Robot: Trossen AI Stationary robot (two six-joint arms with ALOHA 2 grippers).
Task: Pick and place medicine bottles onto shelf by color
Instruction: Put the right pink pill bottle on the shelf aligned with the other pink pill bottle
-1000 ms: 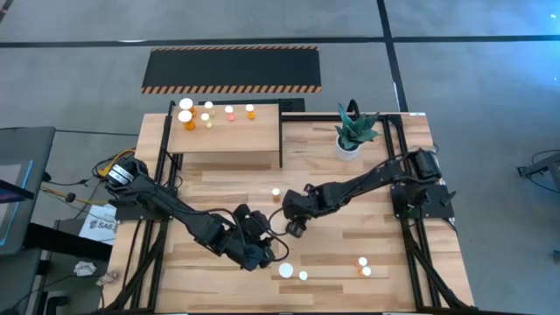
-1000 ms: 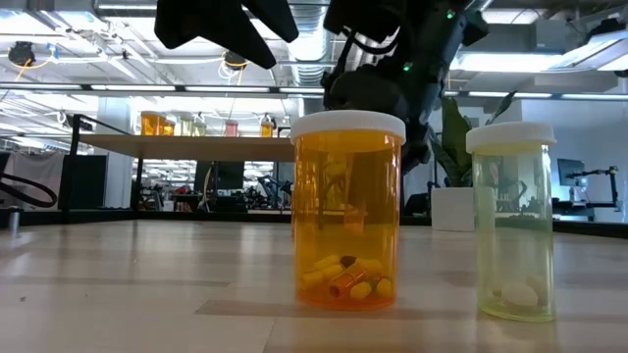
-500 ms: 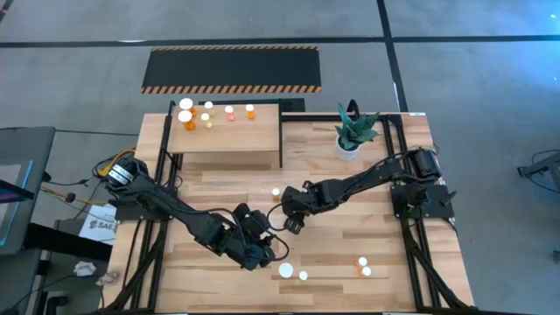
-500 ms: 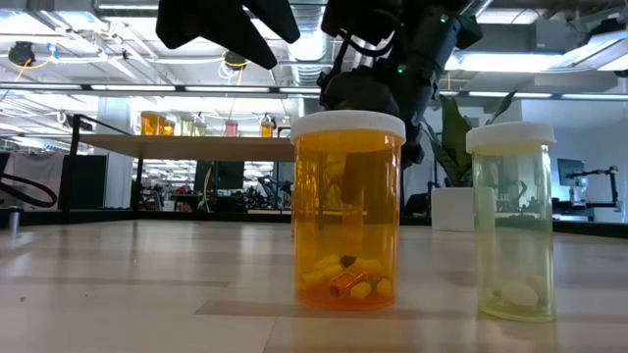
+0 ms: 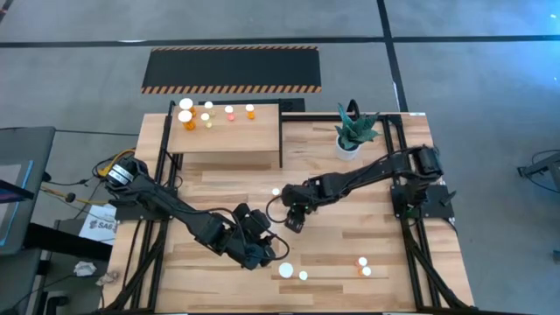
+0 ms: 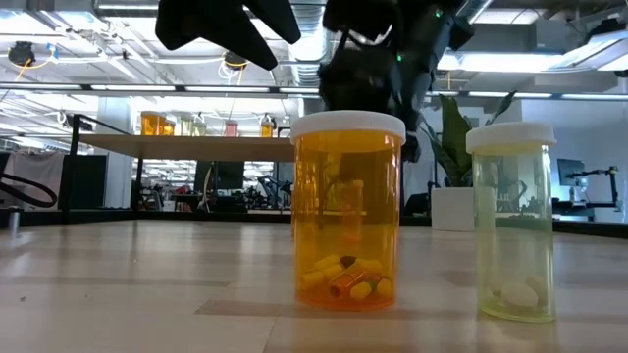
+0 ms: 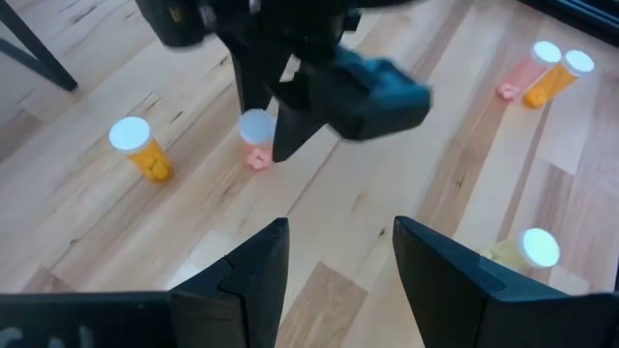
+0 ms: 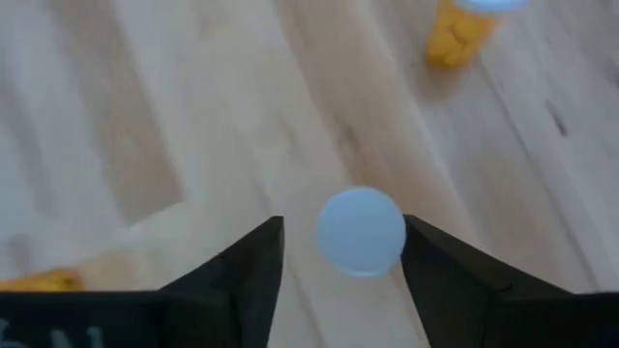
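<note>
A light wooden table (image 5: 350, 254) is standing on a grey floor (image 5: 490, 79) that dark seam lines are crossing. On the table, near its far right corner, a white pot with a green plant (image 5: 350, 136) is standing upright; in the low view the same plant (image 6: 453, 186) is showing behind the right side of the scene. Beyond the far edge of the table, a black mat with orange-striped edges (image 5: 232, 69) is lying flat on the floor. To the left of the table, a grey cart with a screen (image 5: 19, 188) is standing, and some papers (image 5: 98, 223) and cables are lying beside it. In the low view, ceiling lights are shining over the room behind.
</note>
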